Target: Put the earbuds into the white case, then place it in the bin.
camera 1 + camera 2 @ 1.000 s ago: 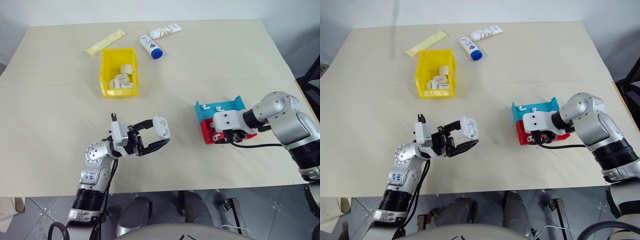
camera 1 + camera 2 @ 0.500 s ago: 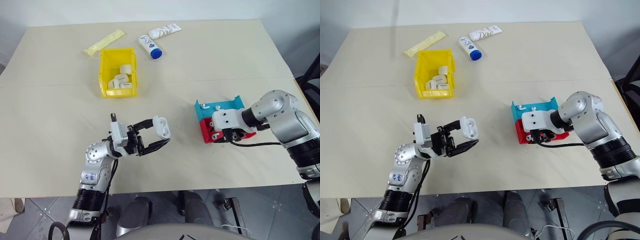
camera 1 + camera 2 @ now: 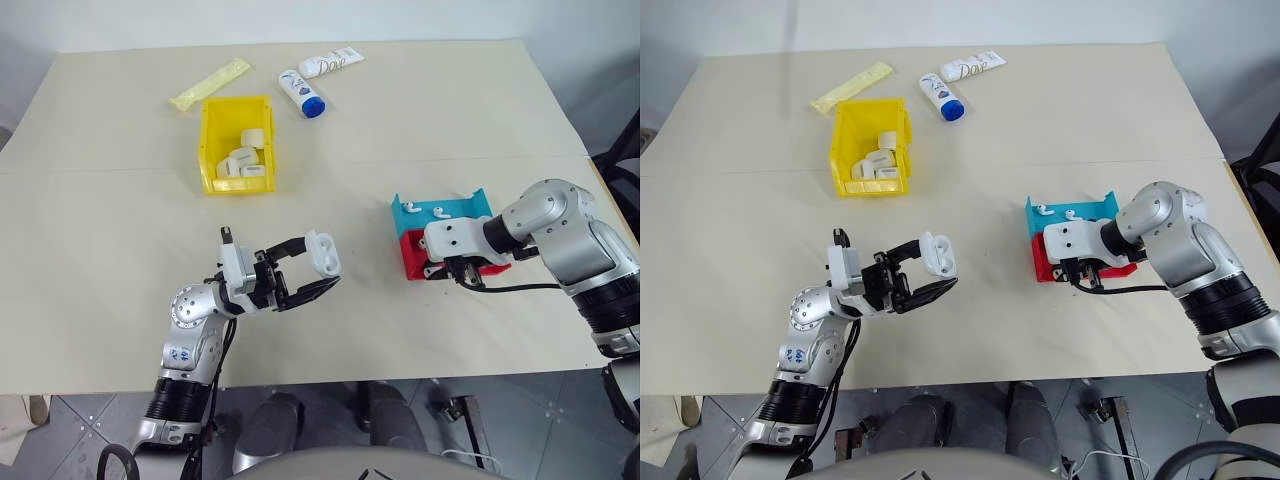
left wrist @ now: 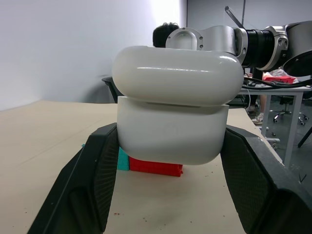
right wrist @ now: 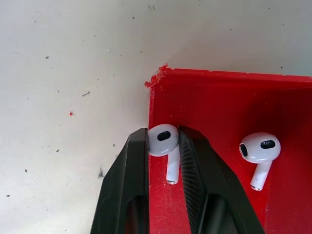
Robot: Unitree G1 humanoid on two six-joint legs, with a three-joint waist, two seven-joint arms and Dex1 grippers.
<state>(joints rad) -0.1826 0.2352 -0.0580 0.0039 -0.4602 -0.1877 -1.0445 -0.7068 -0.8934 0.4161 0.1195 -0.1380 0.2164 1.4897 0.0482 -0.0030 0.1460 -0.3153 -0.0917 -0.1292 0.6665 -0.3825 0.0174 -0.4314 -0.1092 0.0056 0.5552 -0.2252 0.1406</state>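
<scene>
A tiny shiny white earbud [image 5: 164, 140] sits in the red half of the blue-and-red tray [image 3: 470, 208], pinched by the right gripper [image 5: 164, 146]. Another [image 5: 260, 150] lies beside it. The left gripper [image 3: 322, 272] squeezes the small white case [image 3: 323, 254], lid ajar, well apart from the yellow plastic bin [image 3: 212, 135].

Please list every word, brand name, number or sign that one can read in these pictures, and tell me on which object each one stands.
"Dove": on the white tube at the far side of the table.
Label on the blue-capped white bottle: too small to read.
Blue marks on the left arm's joint: too blurred to read.
Nothing else carries readable text.
</scene>
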